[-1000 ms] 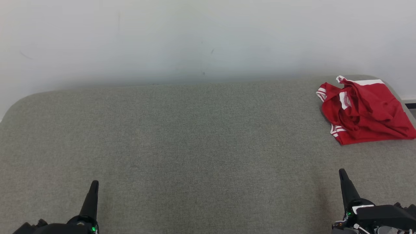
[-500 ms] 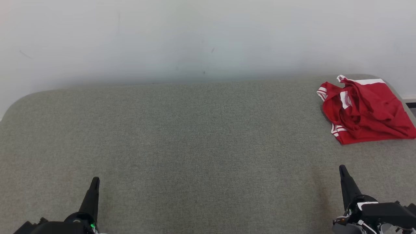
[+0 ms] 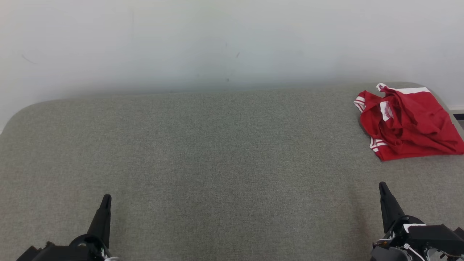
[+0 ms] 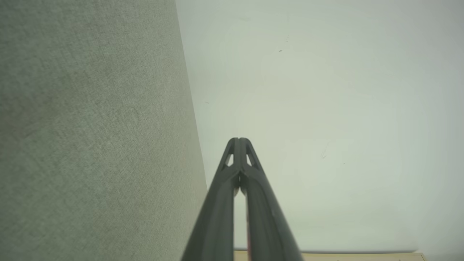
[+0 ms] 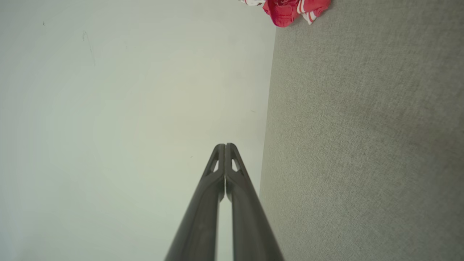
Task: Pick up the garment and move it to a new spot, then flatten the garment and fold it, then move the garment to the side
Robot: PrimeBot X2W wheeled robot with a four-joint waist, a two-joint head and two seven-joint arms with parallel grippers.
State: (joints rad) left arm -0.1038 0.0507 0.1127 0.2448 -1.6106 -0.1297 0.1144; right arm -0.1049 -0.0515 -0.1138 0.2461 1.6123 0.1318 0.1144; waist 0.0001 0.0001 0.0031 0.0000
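Note:
The garment (image 3: 407, 123) is a red shirt with white striped trim, lying crumpled at the far right of the grey fabric surface (image 3: 217, 152). A corner of the garment (image 5: 290, 9) also shows at the top of the right wrist view. My right gripper (image 3: 382, 187) hovers low at the near right, well short of the garment, with its fingertips (image 5: 225, 145) pressed together and nothing held. My left gripper (image 3: 106, 198) sits at the near left, far from the garment. Its fingertips (image 4: 239, 139) are likewise closed on nothing.
A pale wall (image 3: 217, 43) rises directly behind the grey surface. The surface's rounded corners show at the far left and far right. A strip of dark floor edge (image 3: 457, 116) shows beyond the right corner.
Both grippers have crept slightly upward in the head view. The garment has not moved.

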